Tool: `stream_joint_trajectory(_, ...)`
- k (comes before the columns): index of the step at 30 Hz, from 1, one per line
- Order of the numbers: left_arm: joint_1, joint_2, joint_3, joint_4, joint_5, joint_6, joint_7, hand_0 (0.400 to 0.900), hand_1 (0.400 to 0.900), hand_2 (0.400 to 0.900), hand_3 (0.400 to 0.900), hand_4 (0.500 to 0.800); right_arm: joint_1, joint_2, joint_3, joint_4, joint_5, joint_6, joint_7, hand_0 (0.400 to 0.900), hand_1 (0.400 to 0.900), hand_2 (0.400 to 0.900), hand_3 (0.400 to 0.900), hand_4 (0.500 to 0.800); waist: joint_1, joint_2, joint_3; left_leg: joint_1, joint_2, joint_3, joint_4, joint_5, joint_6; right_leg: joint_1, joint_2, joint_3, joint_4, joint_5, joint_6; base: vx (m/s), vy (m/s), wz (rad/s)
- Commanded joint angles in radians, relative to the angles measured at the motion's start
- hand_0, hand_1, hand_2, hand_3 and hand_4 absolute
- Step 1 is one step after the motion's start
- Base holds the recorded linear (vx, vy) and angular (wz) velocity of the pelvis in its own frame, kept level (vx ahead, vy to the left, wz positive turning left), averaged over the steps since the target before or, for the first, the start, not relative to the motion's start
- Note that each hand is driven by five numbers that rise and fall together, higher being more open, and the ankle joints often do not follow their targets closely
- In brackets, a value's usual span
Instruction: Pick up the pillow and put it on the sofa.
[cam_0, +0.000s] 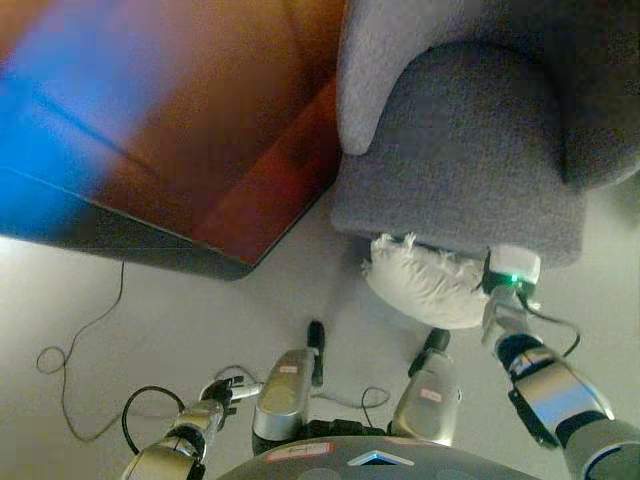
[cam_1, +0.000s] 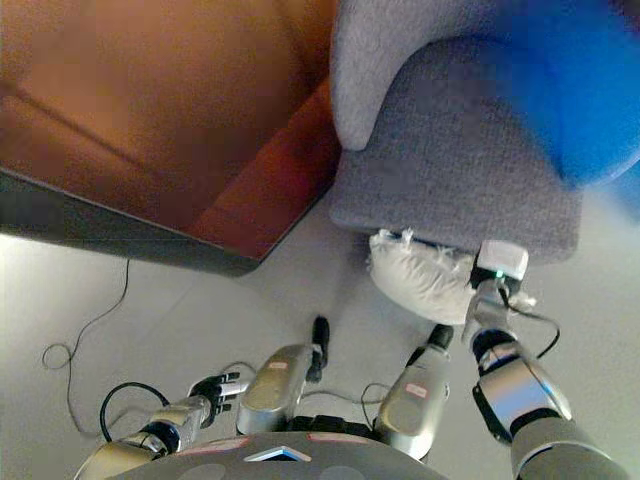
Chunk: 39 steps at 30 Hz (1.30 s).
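A white pillow (cam_0: 425, 283) lies on the grey floor, pressed against the front of the grey sofa (cam_0: 470, 150); it also shows in the right eye view (cam_1: 420, 278). Part of its fringe shows over the sofa's front edge. My right hand (cam_0: 488, 284) reaches in from the lower right to the pillow's right end and is mostly hidden behind my wrist and the pillow. My left hand (cam_1: 215, 388) hangs low at the lower left, away from the pillow, with relaxed fingers and holding nothing.
A large reddish-brown flat surface (cam_0: 200, 120) with a dark edge fills the upper left, close to the sofa's left side. Bare grey floor (cam_0: 250, 310) lies between it and me.
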Motion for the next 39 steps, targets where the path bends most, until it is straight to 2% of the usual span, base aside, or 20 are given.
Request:
stream_joint_trajectory(1,0.054,0.083,-0.014,0.005,-0.031,-0.008,0.004,0.9,0.9,0.9,0.9,0.8,-0.099,-0.103,0.023,-0.041,0.002,0.051,0.011,0.9,0.9,0.9,0.9,0.8,0.039,-0.003,0.02,0.022,0.08,-0.055,0.083,-0.077,-0.016,-0.095,-0.099,0.117,0.027,0.161,0.052,-0.08,-0.001,0.04)
stream_joint_trajectory(8,0.071,0.081,-0.023,-0.01,-0.06,-0.026,-0.009,0.9,0.9,0.9,0.9,0.8,-0.149,-0.153,0.033,-0.025,0.085,0.046,0.023,0.9,0.9,0.9,0.9,0.8,0.046,0.025,0.059,-0.086,0.083,-0.056,0.157,-0.068,-0.029,-0.135,-0.096,0.143,0.081,0.113,0.05,-0.03,0.007,0.03)
stream_joint_trajectory(16,0.089,0.084,-0.025,-0.021,-0.079,-0.036,-0.015,0.9,0.9,0.9,0.9,0.8,-0.19,-0.173,0.034,-0.014,0.148,-0.002,0.071,0.9,0.9,0.9,0.9,0.8,0.047,0.041,0.086,-0.166,0.093,-0.053,0.227,-0.075,-0.032,-0.18,-0.079,0.172,0.133,0.075,0.043,0.0,0.008,-0.04)
stream_joint_trajectory(20,0.082,0.082,-0.033,-0.03,-0.084,-0.036,-0.016,0.9,0.9,0.9,0.9,0.8,-0.194,-0.151,-0.009,-0.012,0.368,-0.087,0.165,0.9,0.9,0.9,0.9,0.8,0.045,0.037,0.096,-0.196,0.1,-0.05,0.253,-0.077,-0.032,-0.19,-0.062,0.183,0.146,0.059,0.038,-0.01,-0.013,-0.03)
stream_joint_trajectory(23,0.087,0.079,-0.028,-0.026,-0.08,-0.041,-0.01,0.9,0.9,0.9,0.9,0.8,-0.164,-0.143,-0.035,-0.001,0.375,-0.15,0.209,0.9,0.9,0.9,0.9,0.8,0.042,0.027,0.094,-0.192,0.101,-0.048,0.254,-0.075,-0.034,-0.174,-0.055,0.179,0.136,0.056,0.037,0.01,-0.01,-0.05)
stream_joint_trajectory(27,0.095,0.081,-0.02,-0.021,-0.074,-0.055,-0.007,0.9,0.9,0.9,0.9,0.8,-0.146,-0.141,-0.035,0.007,0.373,-0.181,0.207,0.9,0.9,0.9,0.9,0.8,0.042,0.017,0.086,-0.19,0.108,-0.046,0.264,-0.078,-0.031,-0.155,-0.053,0.171,0.128,0.053,0.036,0.02,0.001,-0.07)
stream_joint_trajectory(31,0.089,0.09,-0.025,-0.029,-0.086,-0.053,-0.002,0.9,0.9,0.9,0.9,0.8,-0.159,-0.146,-0.037,0.013,0.36,-0.185,0.202,0.9,0.9,0.9,0.9,0.8,0.044,0.017,0.083,-0.207,0.111,-0.045,0.283,-0.08,-0.028,-0.161,-0.055,0.167,0.133,0.053,0.035,0.01,0.003,-0.04)
stream_joint_trajectory(36,0.079,0.101,-0.023,-0.051,-0.128,-0.048,0.009,0.9,0.9,0.9,0.9,0.8,-0.213,-0.172,-0.023,0.002,0.338,-0.18,0.204,0.9,0.9,0.9,0.9,0.8,0.044,0.03,0.101,-0.277,0.109,-0.047,0.347,-0.098,-0.024,-0.227,-0.047,0.188,0.19,0.036,0.033,-0.02,0.019,-0.01)
stream_joint_trajectory(39,0.084,0.104,-0.024,-0.061,-0.146,-0.046,0.015,0.9,0.9,0.9,0.9,0.8,-0.263,-0.198,-0.005,-0.008,0.326,-0.122,0.153,0.9,0.9,0.9,0.9,0.8,0.045,0.041,0.115,-0.342,0.109,-0.052,0.393,-0.107,-0.023,-0.29,-0.037,0.212,0.231,0.026,0.03,-0.07,0.011,0.02)
